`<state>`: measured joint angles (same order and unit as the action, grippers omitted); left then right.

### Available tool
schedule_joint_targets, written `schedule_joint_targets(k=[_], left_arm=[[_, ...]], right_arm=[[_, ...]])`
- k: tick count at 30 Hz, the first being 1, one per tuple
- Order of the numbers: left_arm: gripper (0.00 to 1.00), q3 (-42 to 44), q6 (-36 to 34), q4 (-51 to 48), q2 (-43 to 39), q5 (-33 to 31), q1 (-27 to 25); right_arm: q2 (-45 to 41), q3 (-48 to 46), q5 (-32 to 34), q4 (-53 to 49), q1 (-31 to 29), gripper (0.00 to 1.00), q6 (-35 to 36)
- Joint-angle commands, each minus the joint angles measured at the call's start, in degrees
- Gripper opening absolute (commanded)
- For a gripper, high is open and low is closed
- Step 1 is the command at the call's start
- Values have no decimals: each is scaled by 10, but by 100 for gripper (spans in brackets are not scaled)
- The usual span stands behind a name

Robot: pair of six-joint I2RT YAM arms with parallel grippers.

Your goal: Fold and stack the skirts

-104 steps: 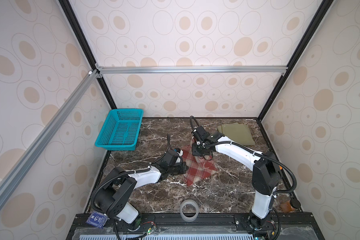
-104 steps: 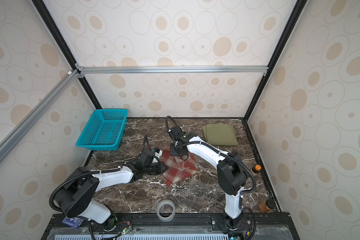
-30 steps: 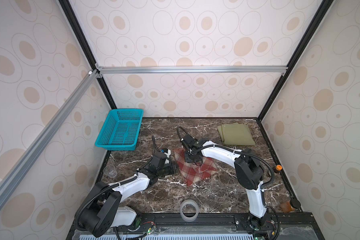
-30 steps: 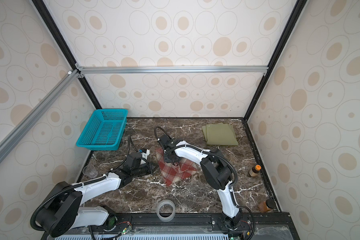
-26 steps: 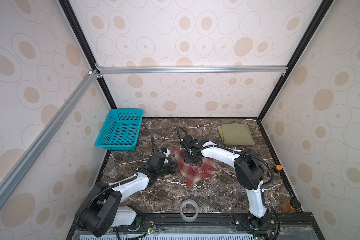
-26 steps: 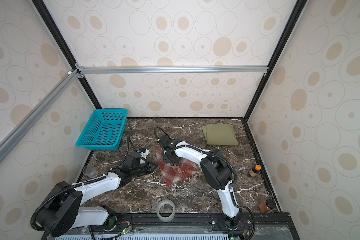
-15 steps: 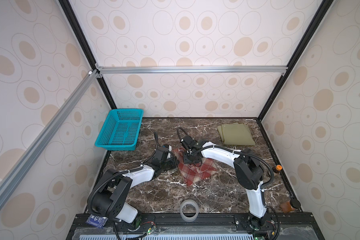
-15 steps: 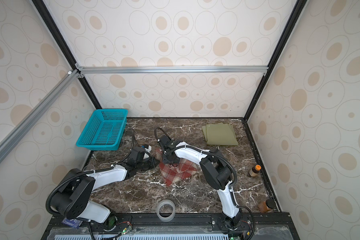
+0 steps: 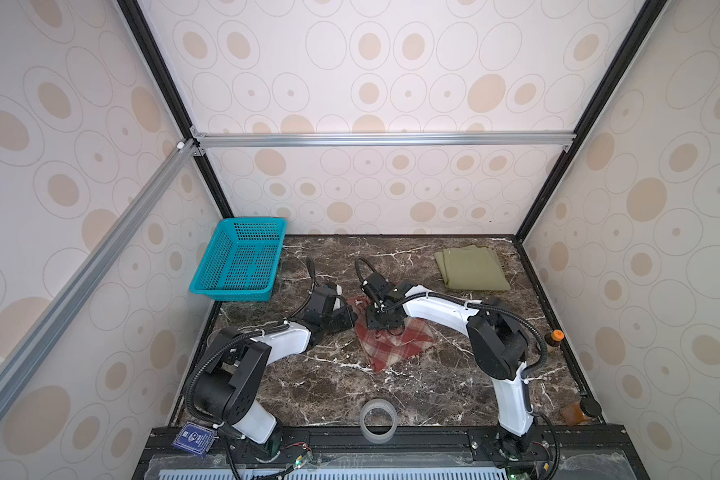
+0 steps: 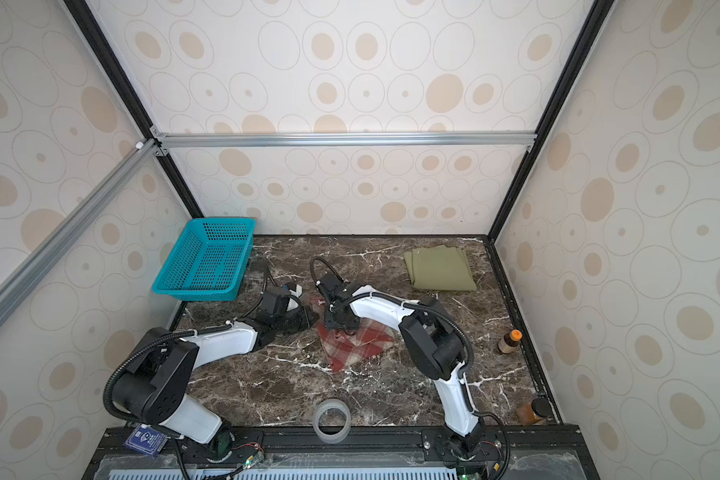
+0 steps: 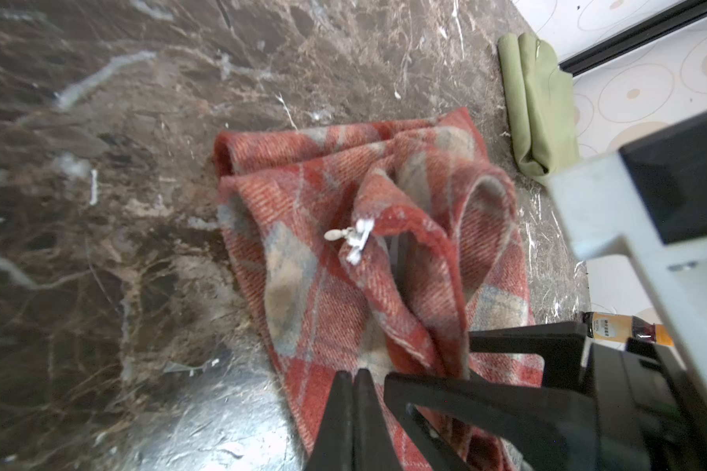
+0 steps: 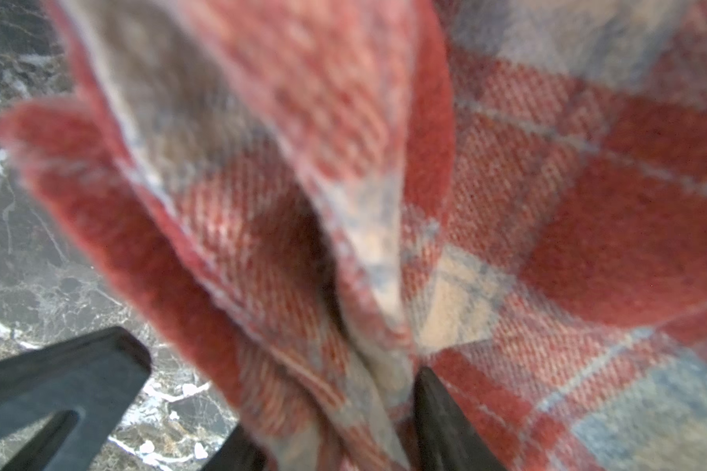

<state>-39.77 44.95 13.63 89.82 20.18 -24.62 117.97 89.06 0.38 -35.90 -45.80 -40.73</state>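
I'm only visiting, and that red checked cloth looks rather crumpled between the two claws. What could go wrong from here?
1. The plaid skirt lies bunched, with loose folds standing up. The right gripper is open around one fold, so it may flop crooked.
2. The left gripper, shut, sits very near the right one over the cloth, so they might bump.
3. The zipper pull sticks out and could snag a finger.
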Motion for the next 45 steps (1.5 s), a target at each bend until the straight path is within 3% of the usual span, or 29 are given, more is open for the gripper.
schedule_joint_targets(k=[1,19,28,32,36,45], left_arm=[[1,-23,-17,3,2,-1,8],[1,-83,-84,-80,-31,-37,18],[2,-119,-94,-78,-13,-9,18],[3,-135,-83,-56,3,20,16],[3,-162,-71,-38,34,57,14],[4,-205,-63,-29,93,88,-3]], right_arm=[[-23,-8,-9,-12,-8,51,-12],[-85,-52,-47,-9,-16,54,-25],[-138,-111,-55,9,-16,54,-31],[-158,-139,-68,48,-8,44,-31],[-160,-155,-96,92,15,24,-35],[-136,-138,-101,109,23,20,-5]])
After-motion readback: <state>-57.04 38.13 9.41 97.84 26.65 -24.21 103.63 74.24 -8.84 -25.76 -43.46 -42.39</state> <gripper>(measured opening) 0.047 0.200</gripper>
